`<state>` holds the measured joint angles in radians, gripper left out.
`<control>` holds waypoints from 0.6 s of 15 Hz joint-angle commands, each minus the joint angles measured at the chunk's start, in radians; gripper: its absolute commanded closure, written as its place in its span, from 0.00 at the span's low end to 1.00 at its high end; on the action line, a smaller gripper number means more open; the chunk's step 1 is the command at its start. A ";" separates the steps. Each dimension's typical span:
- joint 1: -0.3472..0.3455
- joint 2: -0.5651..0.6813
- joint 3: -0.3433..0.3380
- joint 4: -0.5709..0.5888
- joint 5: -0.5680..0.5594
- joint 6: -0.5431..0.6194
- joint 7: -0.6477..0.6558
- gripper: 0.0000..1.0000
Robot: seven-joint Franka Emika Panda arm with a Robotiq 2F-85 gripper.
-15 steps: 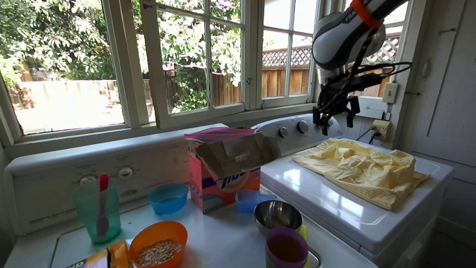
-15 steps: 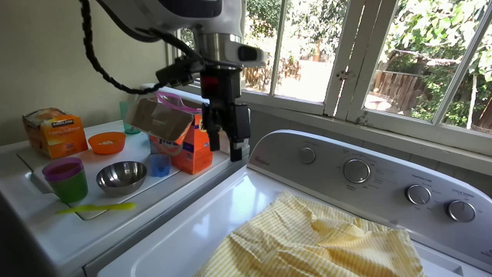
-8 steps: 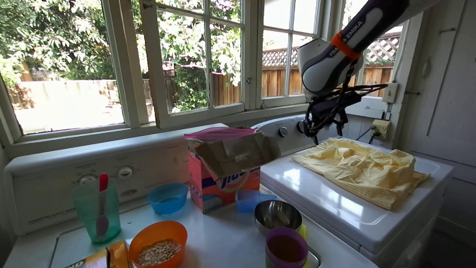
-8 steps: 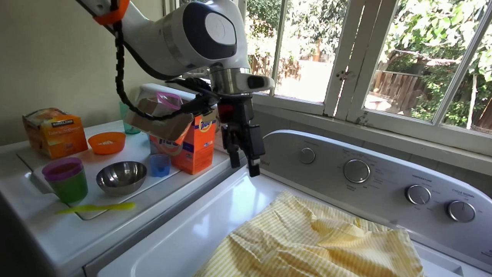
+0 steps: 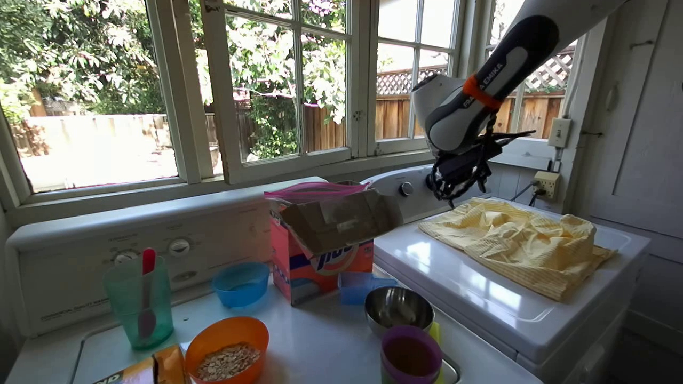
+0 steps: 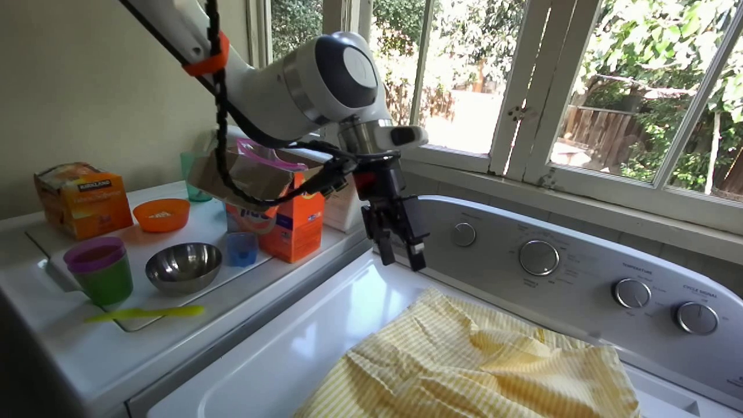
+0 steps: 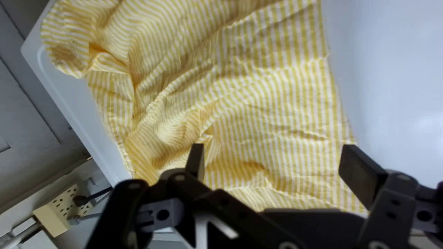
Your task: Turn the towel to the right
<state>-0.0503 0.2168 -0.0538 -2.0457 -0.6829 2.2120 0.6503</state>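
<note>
A shallow pinch looked the likeliest trouble: if the fingers (image 6: 415, 260) came together on one loose wrinkle, the striped towel (image 7: 273, 114) would probably bunch or slip free rather than turn as a whole. Going down too far could jam them against the hard top of the dryer (image 6: 342, 313), and a sideways swing near its control panel (image 6: 572, 287) might catch a knob (image 6: 539, 258). The fingers stood wide apart, holding nothing, and seemed clear of the towel (image 6: 482, 360). In an exterior view it lay rumpled on the dryer, at the bottom centre and right of the frame, below and to the right of the fingers; in the wrist view it filled the middle, passing behind the finger on the left, with its right-hand edge crossing behind the other.
</note>
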 commanded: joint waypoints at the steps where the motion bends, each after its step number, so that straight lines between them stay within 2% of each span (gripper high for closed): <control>1: 0.054 0.203 -0.042 0.191 -0.100 0.001 0.085 0.00; 5: 0.085 0.356 -0.048 0.355 -0.088 0.022 0.049 0.00; 6: 0.104 0.374 -0.061 0.383 -0.100 0.009 0.072 0.00; 7: 0.092 0.303 -0.055 0.299 -0.062 0.010 0.039 0.00; 9: 0.107 0.348 -0.064 0.350 -0.063 0.011 0.042 0.00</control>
<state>0.0375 0.5641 -0.0951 -1.6952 -0.7602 2.2178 0.6994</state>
